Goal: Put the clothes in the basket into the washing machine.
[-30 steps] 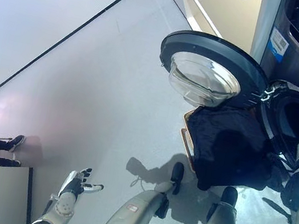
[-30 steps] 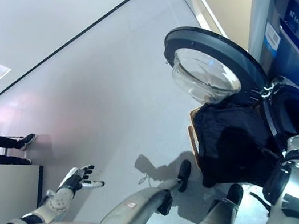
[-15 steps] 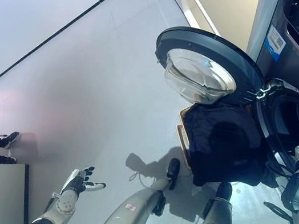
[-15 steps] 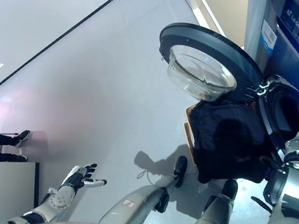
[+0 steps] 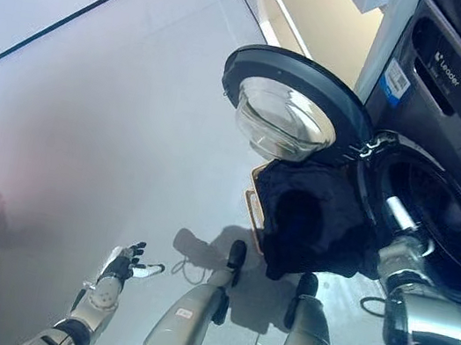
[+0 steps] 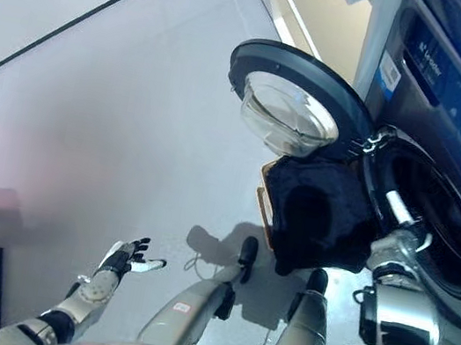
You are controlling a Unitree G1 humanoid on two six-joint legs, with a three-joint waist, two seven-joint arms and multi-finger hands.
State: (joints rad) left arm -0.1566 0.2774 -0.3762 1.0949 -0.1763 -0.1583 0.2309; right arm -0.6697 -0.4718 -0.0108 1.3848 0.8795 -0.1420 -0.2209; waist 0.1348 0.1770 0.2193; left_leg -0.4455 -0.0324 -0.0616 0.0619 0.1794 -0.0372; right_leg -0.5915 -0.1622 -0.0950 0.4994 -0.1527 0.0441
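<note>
Black crumpled cloth (image 5: pixel 314 228) lies in the basket at nine o'clock of the right hand (image 5: pixel 395 212), grip hidden; left hand (image 5: pixel 127 260) spread wide

At the right of the frame the washing machine (image 6: pixel 455 114) stands with its round door (image 6: pixel 300 104) swung open toward the centre. Dark clothes (image 6: pixel 317 215) heap over a basket (image 6: pixel 261 209) below the door. The left hand (image 6: pixel 128 257), fingers spread, hangs at lower left above the floor (image 6: pixel 115 116).
</note>
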